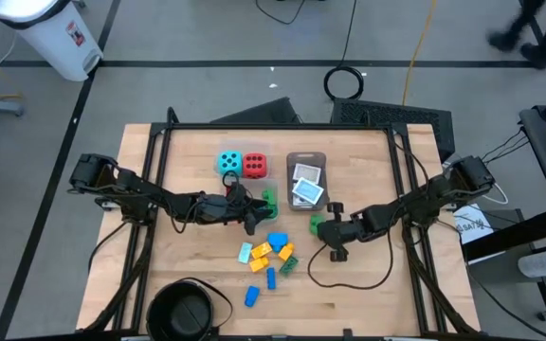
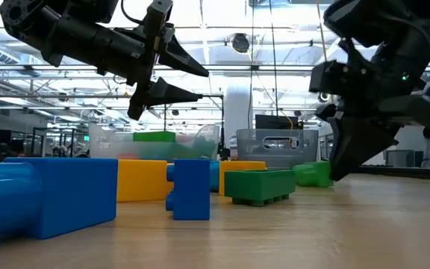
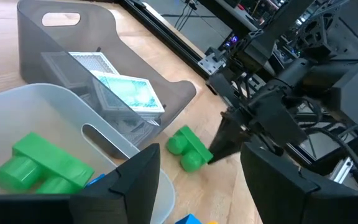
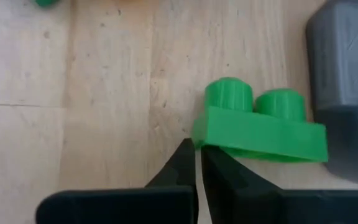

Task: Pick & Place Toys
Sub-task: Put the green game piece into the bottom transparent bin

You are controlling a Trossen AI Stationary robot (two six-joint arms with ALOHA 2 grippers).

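Observation:
A green brick lies on the table beside the grey tray. My right gripper slants down at it, shut, its tips at the brick's near corner with nothing between them. My left gripper hangs open and empty in the air over the clear tub, which holds another green brick. A teal die and a red die stand at the far side. White cards lie in the grey tray. Several loose bricks lie mid-table. My right gripper's shut fingertips stand against the near corner of the green brick, coming slanting from above. Whether they touch it, I cannot tell. The brick lies on the table, outside the fingers.
A round black bowl stands at the near left edge. A black cable loops on the table below the right arm. The grey tray stands just beyond the right gripper. Bare wood shows at the near right.

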